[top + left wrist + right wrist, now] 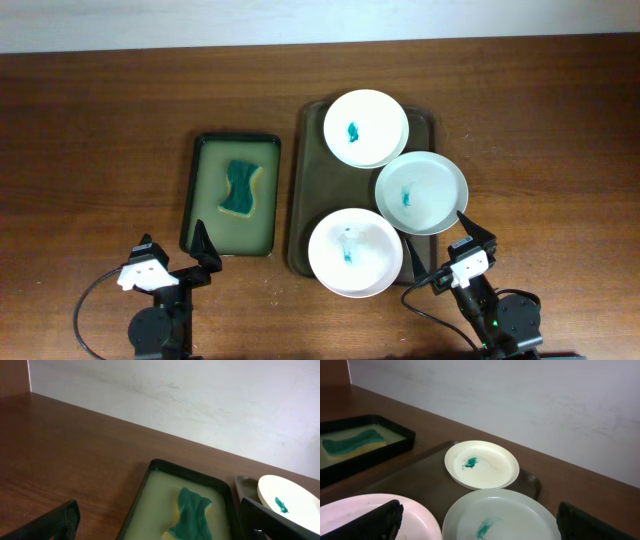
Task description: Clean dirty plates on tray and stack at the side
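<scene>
Cleaning had not started: 3 round white teal-smeared plates (365,127) lay on the large olive-brown rectangular tray (315,190), the left gripper (160,506) and right gripper (480,506) hung open and empty before it, so fetching the green sponge (239,187) left of it seemed next.

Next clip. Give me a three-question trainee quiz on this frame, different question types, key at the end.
1. True or false: all three plates on the tray carry a teal smear.
2. The sponge lies: A) on a plate; B) in the small green tray; C) on the bare table.
3. Short answer: are the left hand and right hand open or shut?
Key: 1 true; 2 B; 3 both open.
</scene>
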Tool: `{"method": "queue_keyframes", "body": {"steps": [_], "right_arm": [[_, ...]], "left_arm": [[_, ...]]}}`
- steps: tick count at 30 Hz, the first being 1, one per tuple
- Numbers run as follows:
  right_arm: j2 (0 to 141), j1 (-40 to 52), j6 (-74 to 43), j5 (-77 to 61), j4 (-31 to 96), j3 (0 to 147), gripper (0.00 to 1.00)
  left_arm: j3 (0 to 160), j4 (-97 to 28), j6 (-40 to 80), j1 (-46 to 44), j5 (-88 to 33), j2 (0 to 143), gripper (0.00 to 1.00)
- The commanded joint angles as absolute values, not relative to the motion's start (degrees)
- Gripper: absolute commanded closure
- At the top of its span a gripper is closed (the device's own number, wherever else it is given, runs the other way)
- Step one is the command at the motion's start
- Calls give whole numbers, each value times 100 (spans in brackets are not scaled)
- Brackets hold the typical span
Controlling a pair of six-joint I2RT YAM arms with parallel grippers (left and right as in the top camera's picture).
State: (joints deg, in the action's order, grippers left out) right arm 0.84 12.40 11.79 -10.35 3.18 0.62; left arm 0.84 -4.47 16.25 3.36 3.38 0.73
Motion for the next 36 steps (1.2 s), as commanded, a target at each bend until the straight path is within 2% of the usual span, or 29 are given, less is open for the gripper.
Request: {"method": "queue_keyframes", "body": {"steps": [1,25,31,36], "right_arm": [[47,1234,1157,-1024,357,32,2],[47,1234,1157,-1024,357,32,2],[51,1234,1328,-552,390,32,2],[51,1236,1306,-961,266,32,2]], "left_arm": [[49,-438,1575,349,274,36,1],[49,-438,1575,349,274,36,1],[54,-174,1577,353,316,34,1],[54,99,1575,353,-469,36,1]]}}
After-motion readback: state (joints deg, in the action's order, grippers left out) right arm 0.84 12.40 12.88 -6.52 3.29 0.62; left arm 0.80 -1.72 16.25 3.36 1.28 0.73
